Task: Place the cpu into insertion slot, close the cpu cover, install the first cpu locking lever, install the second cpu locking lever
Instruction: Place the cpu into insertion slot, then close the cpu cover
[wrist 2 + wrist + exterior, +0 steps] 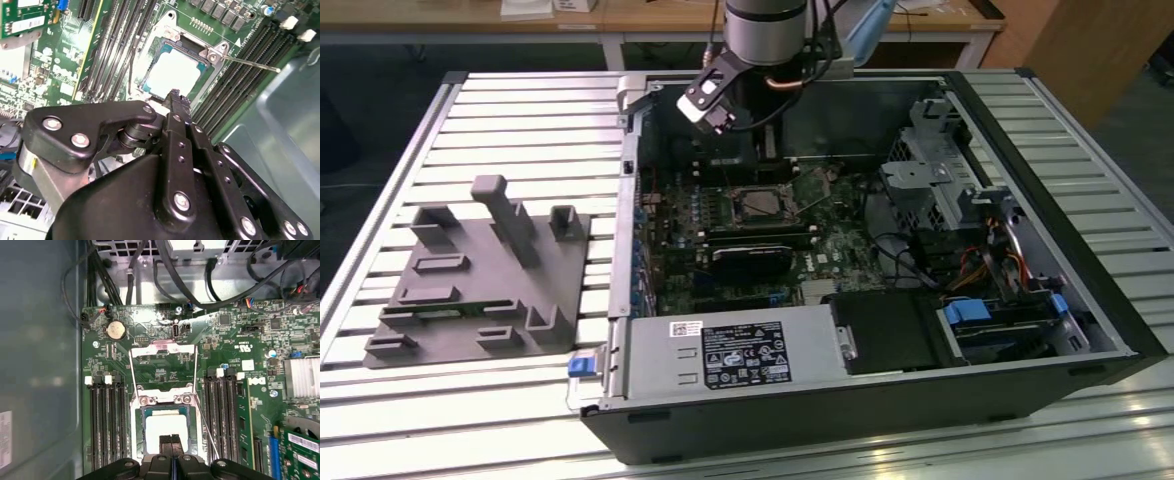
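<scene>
Hovering gripper (170, 442), jaws together, above seated cpu (162, 424); exterior view adds grey fixture (480, 280).

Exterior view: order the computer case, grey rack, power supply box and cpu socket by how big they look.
1. computer case
2. grey rack
3. power supply box (nearer the camera)
4. cpu socket

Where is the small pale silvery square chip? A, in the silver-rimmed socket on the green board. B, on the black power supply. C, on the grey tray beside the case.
A: both wrist views show the small pale silvery square chip lying in the silver-rimmed square socket.
</scene>
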You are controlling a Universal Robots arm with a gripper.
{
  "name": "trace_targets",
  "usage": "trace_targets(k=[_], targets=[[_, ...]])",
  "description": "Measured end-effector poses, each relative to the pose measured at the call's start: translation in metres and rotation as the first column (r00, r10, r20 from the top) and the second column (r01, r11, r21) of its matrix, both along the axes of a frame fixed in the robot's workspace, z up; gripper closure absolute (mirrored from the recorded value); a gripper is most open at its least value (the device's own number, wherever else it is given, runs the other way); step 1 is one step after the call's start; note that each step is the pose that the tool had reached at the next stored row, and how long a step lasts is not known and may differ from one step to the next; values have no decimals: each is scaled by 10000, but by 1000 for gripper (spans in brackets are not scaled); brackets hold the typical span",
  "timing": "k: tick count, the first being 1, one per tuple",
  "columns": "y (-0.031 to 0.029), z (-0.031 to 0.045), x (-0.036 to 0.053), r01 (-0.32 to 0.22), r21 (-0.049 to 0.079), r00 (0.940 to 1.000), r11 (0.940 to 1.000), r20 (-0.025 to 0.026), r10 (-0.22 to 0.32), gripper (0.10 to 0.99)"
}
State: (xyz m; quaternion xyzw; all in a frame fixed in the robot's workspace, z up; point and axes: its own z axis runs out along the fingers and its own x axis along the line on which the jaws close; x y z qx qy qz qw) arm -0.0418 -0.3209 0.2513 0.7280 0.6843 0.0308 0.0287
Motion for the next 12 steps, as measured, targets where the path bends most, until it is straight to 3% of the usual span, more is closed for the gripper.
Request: trace_targets(k=[4, 12], targets=[[0, 49, 0, 0, -1, 10000, 10000, -1, 0, 980], [0, 59, 0, 0, 0, 10000, 10000, 0, 0, 980]])
